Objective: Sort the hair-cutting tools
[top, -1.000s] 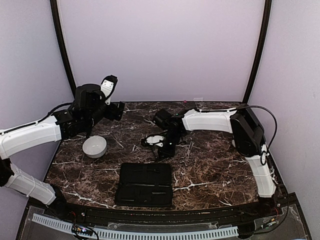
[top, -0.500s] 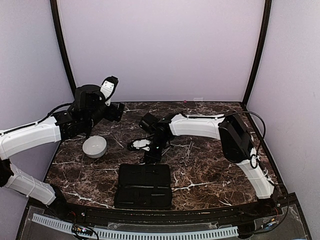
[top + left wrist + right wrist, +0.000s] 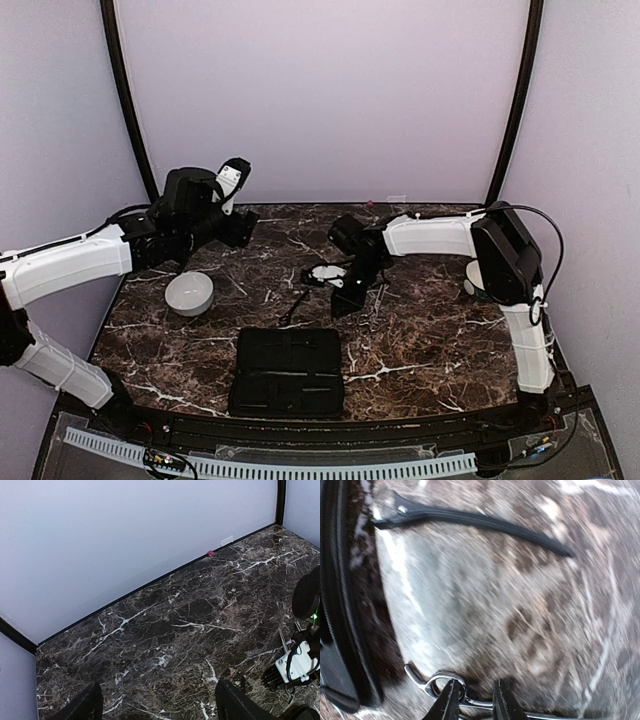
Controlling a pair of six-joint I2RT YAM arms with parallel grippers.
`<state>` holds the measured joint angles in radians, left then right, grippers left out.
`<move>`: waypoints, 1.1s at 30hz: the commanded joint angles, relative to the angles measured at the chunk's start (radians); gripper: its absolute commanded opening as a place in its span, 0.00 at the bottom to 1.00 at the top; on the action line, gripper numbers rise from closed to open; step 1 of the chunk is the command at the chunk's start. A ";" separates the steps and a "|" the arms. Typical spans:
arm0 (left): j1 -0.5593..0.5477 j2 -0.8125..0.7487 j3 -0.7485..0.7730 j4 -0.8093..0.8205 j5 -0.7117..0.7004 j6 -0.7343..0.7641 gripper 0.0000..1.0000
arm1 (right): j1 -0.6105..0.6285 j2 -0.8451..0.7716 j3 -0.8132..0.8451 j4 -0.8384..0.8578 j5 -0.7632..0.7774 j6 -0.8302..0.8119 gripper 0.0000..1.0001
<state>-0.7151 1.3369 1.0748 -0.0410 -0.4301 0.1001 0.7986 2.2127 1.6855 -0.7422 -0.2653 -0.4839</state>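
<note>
Moving low over small silver ring-handled scissors on the dark marble tabletop
They sit at the right wrist view's bottom edge, shank under the right gripper, its jaws part open. A firm pinch and a low, slow carry past the slim dark comb-like piece, upper frame, should serve best. Left gripper gapes wide, empty.

soft, even light from above, no hard shadows. top view a little dim; the dark marble table shows a faint sheen. left wrist view clear. right wrist view smeared by motion blur; only the scissors at its bottom edge look crisp.
</note>
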 commanded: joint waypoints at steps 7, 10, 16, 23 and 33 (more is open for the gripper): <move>0.020 0.217 0.195 -0.293 0.370 -0.088 0.75 | -0.060 -0.373 -0.245 -0.002 -0.147 -0.049 0.34; 0.014 0.272 0.235 -0.364 0.437 -0.060 0.76 | -0.088 -0.544 -0.382 0.026 -0.195 -0.065 0.38; -0.068 0.409 0.337 -0.491 0.329 -0.014 0.72 | -0.265 -0.851 -0.692 0.273 -0.304 -0.034 0.43; -0.088 0.568 0.443 -0.594 0.422 -0.038 0.61 | -0.310 -0.940 -0.758 0.332 -0.263 -0.053 0.43; -0.086 0.681 0.484 -0.656 0.337 -0.102 0.46 | -0.310 -0.962 -0.785 0.336 -0.228 -0.089 0.44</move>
<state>-0.8028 1.9938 1.5047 -0.6296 -0.0635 0.0353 0.4904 1.2804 0.9165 -0.4541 -0.4896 -0.5541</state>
